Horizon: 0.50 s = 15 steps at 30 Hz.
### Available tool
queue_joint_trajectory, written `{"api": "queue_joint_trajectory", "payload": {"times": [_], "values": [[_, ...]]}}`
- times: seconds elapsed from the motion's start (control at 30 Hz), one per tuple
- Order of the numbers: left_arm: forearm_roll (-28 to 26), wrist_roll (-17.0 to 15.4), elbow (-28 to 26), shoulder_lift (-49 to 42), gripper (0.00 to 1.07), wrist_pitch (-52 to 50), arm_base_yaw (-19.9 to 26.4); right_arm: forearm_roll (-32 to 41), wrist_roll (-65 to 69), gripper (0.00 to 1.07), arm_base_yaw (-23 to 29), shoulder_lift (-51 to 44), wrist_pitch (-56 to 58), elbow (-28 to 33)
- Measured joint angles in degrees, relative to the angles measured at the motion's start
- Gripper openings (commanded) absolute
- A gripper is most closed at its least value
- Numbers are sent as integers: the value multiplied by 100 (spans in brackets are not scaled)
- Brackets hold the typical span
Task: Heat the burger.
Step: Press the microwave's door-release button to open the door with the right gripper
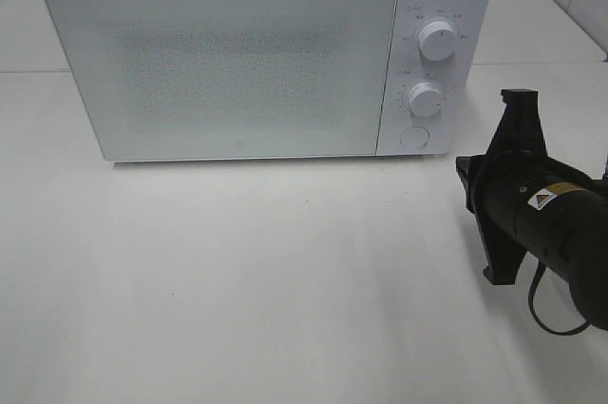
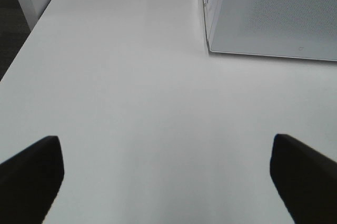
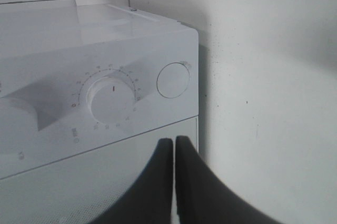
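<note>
- High view: the right pincer (image 1: 518, 98) is pressed shut with nothing in it. Its tips are just to the right of the microwave (image 1: 218, 62), below the lower knob (image 1: 426, 99) and a little lower than the round button (image 1: 413, 137). The door is closed. No burger shows on the table (image 1: 285, 280), and whether it sits behind the door cannot be told.
- Left wrist view: the left pincer (image 2: 164, 145) stands wide open and empty above the table. The microwave's front corner is ahead of it, well apart. No burger shows here either.
- Right wrist view: the shut tips point at the control panel. The knob and button are just ahead of them, not touched.
- Handling, as a judgement: a burger is likely light and soft, with layers that slide. It suits a gentle, wide hold across the whole stack, low on its sides, without squeezing.
</note>
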Motion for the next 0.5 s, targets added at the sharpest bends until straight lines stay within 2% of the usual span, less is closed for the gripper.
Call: {"api": "queue_joint_trajectory", "payload": {"times": [0.2,0.27,0.5], "values": [[0,0,0,0,100,0,0,-481,258,0,-292,304,23,-218],[0,0,0,0,100,0,0,-785,464,0,-481,556,52,-458],[0,0,0,0,100,0,0,-1146,699,0,-745,957,69,-768]]}}
